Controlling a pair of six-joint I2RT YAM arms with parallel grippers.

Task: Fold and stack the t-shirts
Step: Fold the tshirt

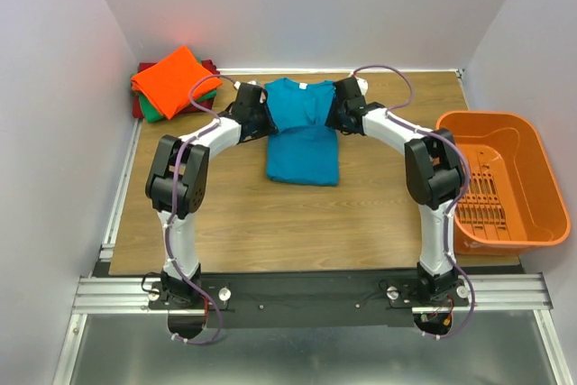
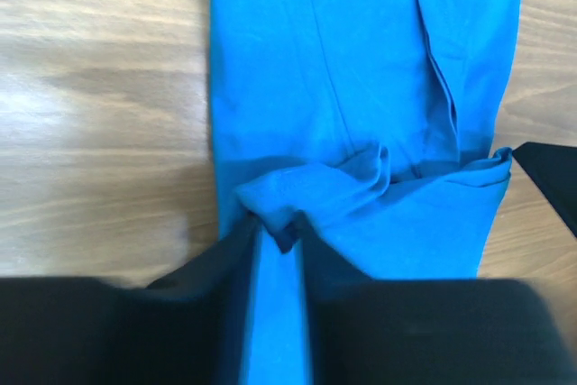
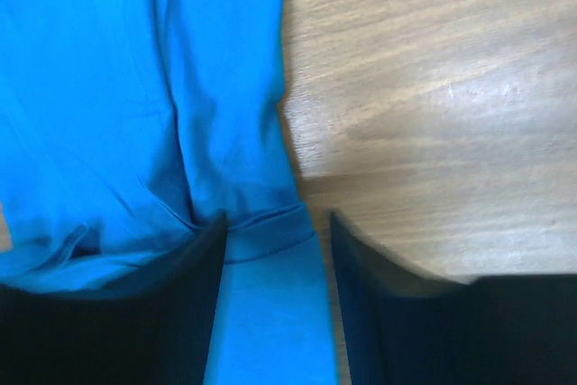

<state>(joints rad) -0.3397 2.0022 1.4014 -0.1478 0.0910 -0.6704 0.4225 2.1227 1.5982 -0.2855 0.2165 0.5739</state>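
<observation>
**Top external.**
- Item: teal t-shirt (image 1: 304, 146), mid-table (image 1: 270, 223), partly folded into a long panel with the collar at the far end.
- My left gripper (image 1: 261, 119) sits at the panel's left edge, about midway along, and my right gripper (image 1: 338, 114) at its right edge.
- Destination: the folded stack in the far left corner, with the orange t-shirt (image 1: 174, 80) on top, the green t-shirt (image 1: 151, 113) under it and the dark red t-shirt (image 1: 210, 67) showing behind.
- The orange basket (image 1: 532, 146) stands well apart on the right.

**Left wrist.**
- My left gripper (image 2: 281, 233) is loosely around a bunched fold of the teal cloth.
- The fabric puckers toward the opening fingers, so I judge the cloth gathered but not held securely.

**Right wrist.**
- My right gripper (image 3: 275, 232) stands parted, straddling the shirt's side edge; it is not clamped.
- One finger is over cloth and the other over bare wood.

**Handling note (my judgement).**
- Close both sides on all layers before any lift.
- Raise both corners level and together.
- Carry the collar end toward the hem with the cloth taut between the grips, so the fold lands square.
- An uneven lift would skew the panel.
</observation>
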